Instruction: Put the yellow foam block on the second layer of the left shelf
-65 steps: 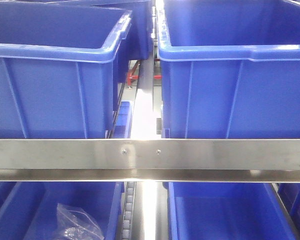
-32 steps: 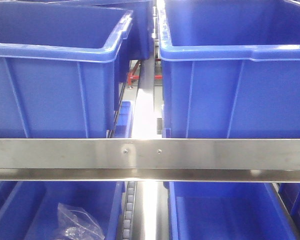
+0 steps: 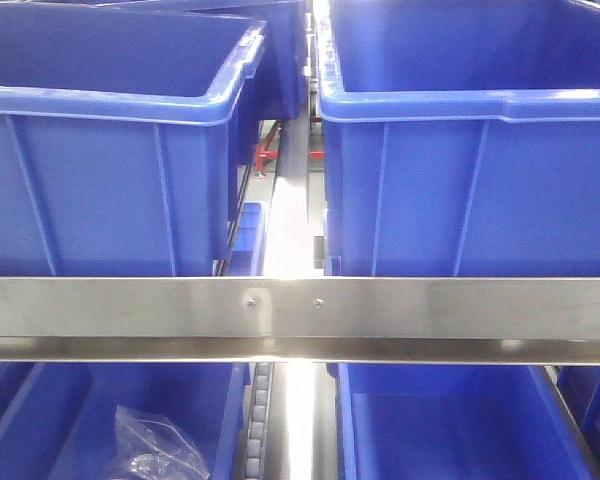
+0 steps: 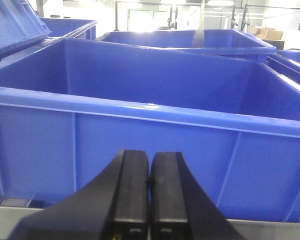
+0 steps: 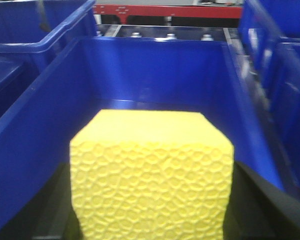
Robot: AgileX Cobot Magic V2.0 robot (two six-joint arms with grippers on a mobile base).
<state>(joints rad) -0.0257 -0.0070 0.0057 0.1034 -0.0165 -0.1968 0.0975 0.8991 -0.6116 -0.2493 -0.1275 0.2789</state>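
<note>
We've got the yellow foam block [image 5: 152, 175] clamped in our right hand [image 5: 152, 220] above what looks like a blue bin [image 5: 35, 145], left hand [image 4: 149, 200] pinched closed on nothing.

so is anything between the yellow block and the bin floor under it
Nothing visible. The yellow foam block sits in the right pincer, over the open blue bin, whose visible floor and walls are bare. The part of the floor directly beneath the block is hidden. The left pincer is shut and empty.

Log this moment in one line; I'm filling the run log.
right gripper: holds yellow block over blue bin | left gripper: shut, empty | block not released
</note>
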